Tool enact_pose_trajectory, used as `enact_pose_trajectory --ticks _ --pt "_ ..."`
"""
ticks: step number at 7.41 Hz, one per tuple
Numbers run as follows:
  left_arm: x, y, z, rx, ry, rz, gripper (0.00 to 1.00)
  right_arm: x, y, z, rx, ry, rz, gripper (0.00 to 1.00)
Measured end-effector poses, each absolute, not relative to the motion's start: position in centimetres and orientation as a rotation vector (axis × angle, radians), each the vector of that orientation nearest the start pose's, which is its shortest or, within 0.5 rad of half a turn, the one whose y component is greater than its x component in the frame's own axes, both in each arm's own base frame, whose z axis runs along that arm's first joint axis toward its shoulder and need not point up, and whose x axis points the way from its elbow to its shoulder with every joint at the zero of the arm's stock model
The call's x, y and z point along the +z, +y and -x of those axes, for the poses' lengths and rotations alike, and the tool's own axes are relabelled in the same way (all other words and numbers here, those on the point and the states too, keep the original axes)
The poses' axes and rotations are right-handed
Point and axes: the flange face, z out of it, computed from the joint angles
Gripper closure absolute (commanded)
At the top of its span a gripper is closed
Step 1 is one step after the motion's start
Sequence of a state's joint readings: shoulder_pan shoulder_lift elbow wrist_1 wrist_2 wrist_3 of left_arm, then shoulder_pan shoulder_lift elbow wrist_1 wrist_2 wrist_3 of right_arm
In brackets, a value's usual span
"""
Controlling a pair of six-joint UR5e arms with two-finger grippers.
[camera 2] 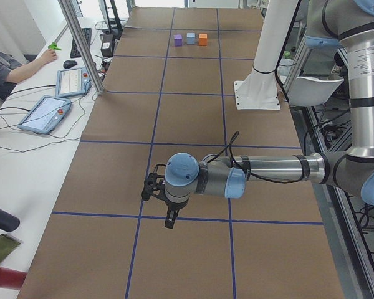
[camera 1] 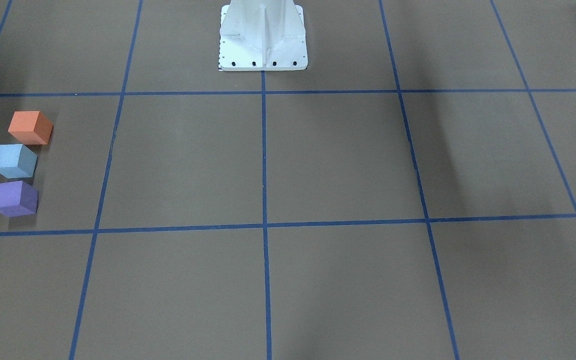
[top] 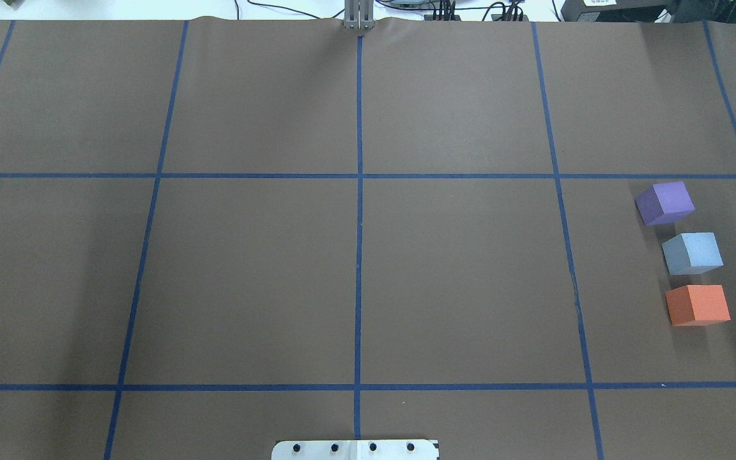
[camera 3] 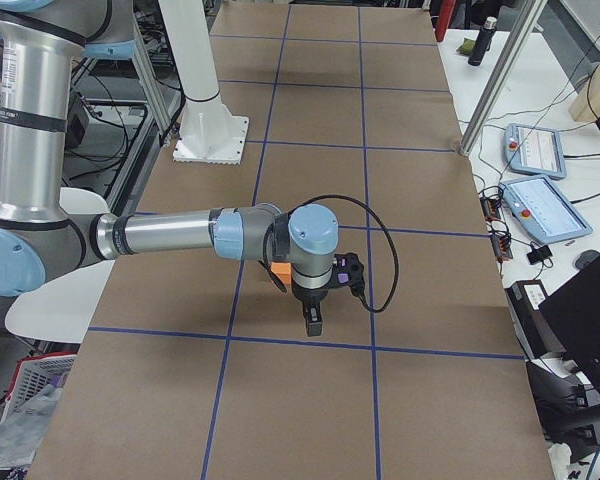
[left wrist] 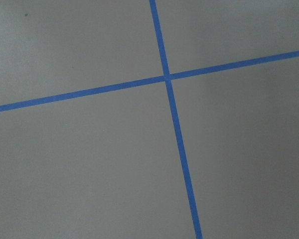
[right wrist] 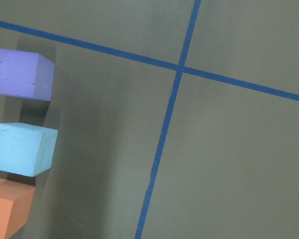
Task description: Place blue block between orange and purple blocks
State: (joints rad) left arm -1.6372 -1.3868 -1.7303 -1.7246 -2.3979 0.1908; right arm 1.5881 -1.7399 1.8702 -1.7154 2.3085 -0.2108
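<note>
The left claw (camera 2: pixel 169 223) is seen only from the side camera at the robot's left, where it is pointed down above the counter (top: pixel 253 275) near a crossing of the blue tape lines (top: pixel 359 191); whether its fingers are apart or together cannot be told. The right claw (camera 3: pixel 313 326) is likewise shown only from the side camera at the robot's right, pointed down over the counter, and its state cannot be told either. Nothing is seen held in either claw. From the left wrist camera only brown counter and a tape crossing are shown. In the right wrist view the three blocks are lined up along the picture's left edge. The blue block (top: pixel 692 253) is set on the counter far out on the robot's right side, between the purple block (top: pixel 664 203) and the orange block (top: pixel 697 305). In the overhead view a narrow gap is seen on each side of it. The purple block is placed farthest from the robot and the orange block nearest to it. The blue block is turned slightly against its neighbours, and the row is not quite straight. All three blocks lie within one grid square marked by the tape. The white pedestal (camera 1: pixel 263 35) is bolted at the robot's edge of the counter, on the centre tape line, well apart from the blocks. On a side table beyond the far edge of the counter, two tablets (camera 2: pixel 45 113) and a person's forearm (camera 2: pixel 25 66) are seen.
</note>
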Motion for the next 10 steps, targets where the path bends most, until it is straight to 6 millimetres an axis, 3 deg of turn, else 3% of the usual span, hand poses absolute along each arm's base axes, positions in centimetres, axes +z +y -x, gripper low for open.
enact_pose_trajectory --ticks 3,10 --pt "64.7 -41.6 8.8 0.282 0.79 -0.266 0.0 60.3 -41.8 -6.9 -0.193 -0.736 -0.072 0.0" --pt "64.5 -41.7 8.9 0.243 0.792 -0.251 0.0 59.0 -43.2 -5.0 -0.216 -0.735 -0.111 0.0"
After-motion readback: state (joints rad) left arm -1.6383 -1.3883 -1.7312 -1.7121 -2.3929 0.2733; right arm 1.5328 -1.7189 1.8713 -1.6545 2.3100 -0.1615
